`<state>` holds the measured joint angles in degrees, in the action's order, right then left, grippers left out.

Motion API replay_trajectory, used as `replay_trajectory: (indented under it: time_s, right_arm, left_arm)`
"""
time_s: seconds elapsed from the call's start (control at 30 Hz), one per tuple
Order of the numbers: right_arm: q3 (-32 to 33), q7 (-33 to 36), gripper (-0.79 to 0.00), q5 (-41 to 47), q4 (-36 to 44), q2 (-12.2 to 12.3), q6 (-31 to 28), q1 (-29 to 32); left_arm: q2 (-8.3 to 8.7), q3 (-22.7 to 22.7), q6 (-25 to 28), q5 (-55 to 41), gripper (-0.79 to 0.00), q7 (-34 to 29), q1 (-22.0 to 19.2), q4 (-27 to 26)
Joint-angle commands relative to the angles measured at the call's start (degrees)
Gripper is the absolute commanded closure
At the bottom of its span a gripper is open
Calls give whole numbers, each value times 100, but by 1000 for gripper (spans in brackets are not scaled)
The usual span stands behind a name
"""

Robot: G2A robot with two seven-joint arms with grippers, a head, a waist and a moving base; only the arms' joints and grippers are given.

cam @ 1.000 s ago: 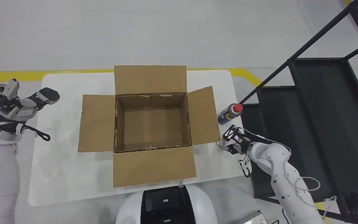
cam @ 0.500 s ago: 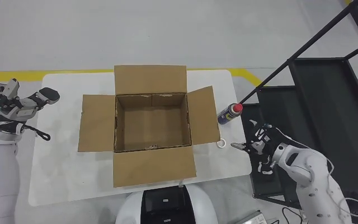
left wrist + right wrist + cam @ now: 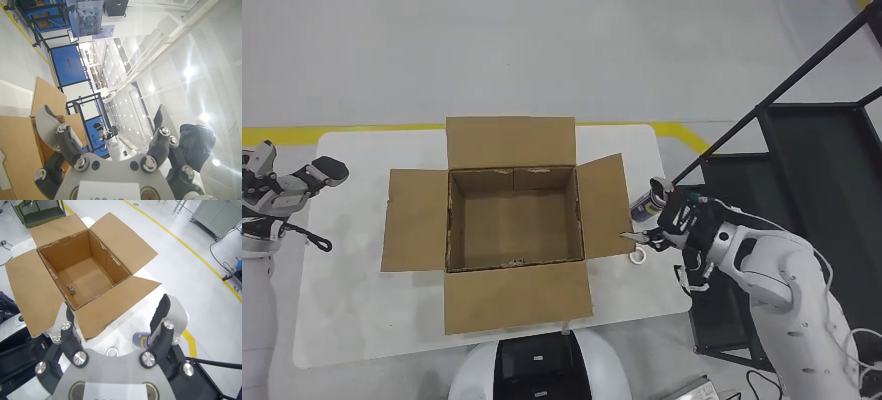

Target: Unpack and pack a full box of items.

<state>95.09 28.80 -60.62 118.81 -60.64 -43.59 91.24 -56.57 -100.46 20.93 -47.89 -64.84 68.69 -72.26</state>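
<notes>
Edges: brown cardboard box (image 3: 512,142), four flaps splayed, sat mid white tabletop (image 3: 352,300); bare strip by R edge carried blue spray can (image 3: 644,207) & small white tape ring (image 3: 639,256).
R gripper (image 3: 642,238): spread wide, empty, over that strip, near can.
L gripper (image 3: 102,111): spread wide, empty, off L edge.

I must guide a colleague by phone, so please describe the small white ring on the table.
Find the open brown cardboard box in the middle of the white table. Just off the flap on the robot's right side lies a small flat white ring. Unlike the blue and yellow spray can nearby, it is low, round, with a hole.
</notes>
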Motion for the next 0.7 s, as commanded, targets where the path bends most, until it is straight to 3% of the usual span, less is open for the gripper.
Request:
replay_trajectory:
  time_s: [0.0, 0.2, 0.4, 0.53, 0.67]
  right_arm:
    - [-484, 362, -785, -114, -88, -9, 118, -480]
    - [-2116, 1163, -785, -808, -468, -126, 506, -1670]
    - [-3413, 1512, -785, -1199, -1029, -327, 992, -2464]
    - [-3792, 1595, -785, -982, -1403, -446, 1405, -2788]
    - [-3792, 1595, -785, -982, -1403, -446, 1405, -2788]
  left_arm:
    - [0, 0, 0, 0, -785, 0, 0, 0]
    - [0, 0, 0, 0, -785, 0, 0, 0]
    - [0, 0, 0, 0, -785, 0, 0, 0]
    - [0, 0, 0, 0, -785, 0, 0, 0]
    - [0, 0, 0, 0, -785, 0, 0, 0]
